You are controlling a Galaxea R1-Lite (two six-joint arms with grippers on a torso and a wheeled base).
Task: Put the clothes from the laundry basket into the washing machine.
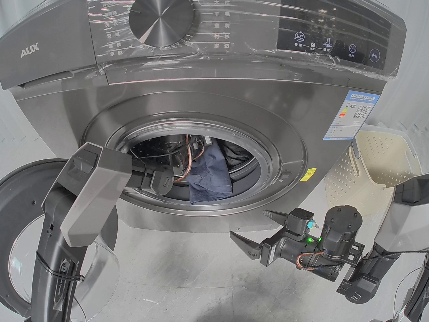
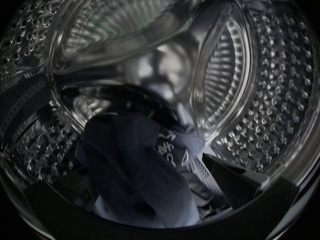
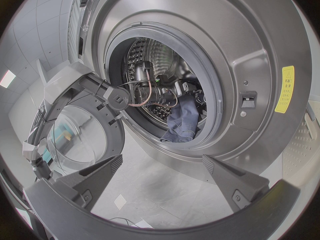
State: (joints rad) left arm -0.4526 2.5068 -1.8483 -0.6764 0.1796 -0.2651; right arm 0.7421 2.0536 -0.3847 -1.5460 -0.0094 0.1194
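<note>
Found dark blue garment [image 1: 209,177] inside washing machine [image 1: 268,103], bunched at front of drum [image 2: 276,94] with lower edge draped over door seal [image 3: 213,94]; noted a darker cloth [image 1: 237,150] just behind it, deeper in. Saw left gripper [image 2: 145,165] reached in through the opening, fingers [image 2: 233,179] spread wide with the garment lying between them, not clamped as far as could be seen. Recorded right gripper [image 1: 249,223] outside the machine, low before the opening and above floor [image 1: 178,269]; claw likewise spread, empty. Observed door [image 1: 27,229] swung open on robot's left; placed cream perforated laundry basket [image 1: 384,157] just beside the machine on robot's right.
</note>
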